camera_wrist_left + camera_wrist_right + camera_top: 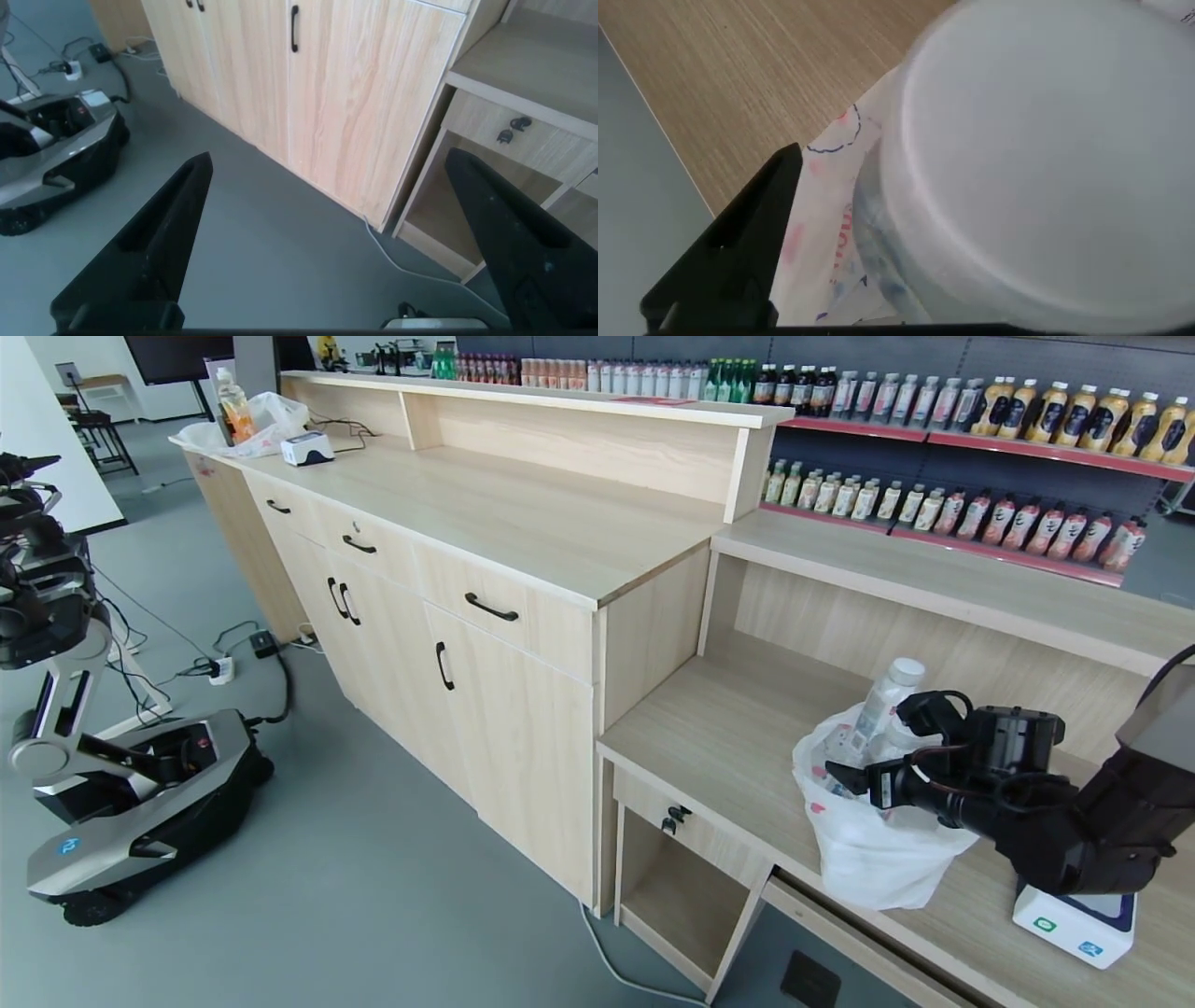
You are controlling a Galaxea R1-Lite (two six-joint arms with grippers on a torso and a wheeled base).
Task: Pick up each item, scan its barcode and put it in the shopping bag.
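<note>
as bottle (885, 702) stands in bag (868, 859), right gripper (873, 742) astride

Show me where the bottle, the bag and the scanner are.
bottle (906, 670), head view, on its white cap.
bag (873, 859), head view, on its white side.
scanner (1064, 926), head view, on its white front.

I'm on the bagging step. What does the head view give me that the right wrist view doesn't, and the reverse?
Head view: the right end effector at the mouth of the shopping bag, the scanner under that arm, and the stocked shelves behind. Right wrist view: a close look down onto the cap of the bottle, with blue and red print on the shopping bag beside it. Both: the bottle, the shopping bag and the wooden desk.
</note>
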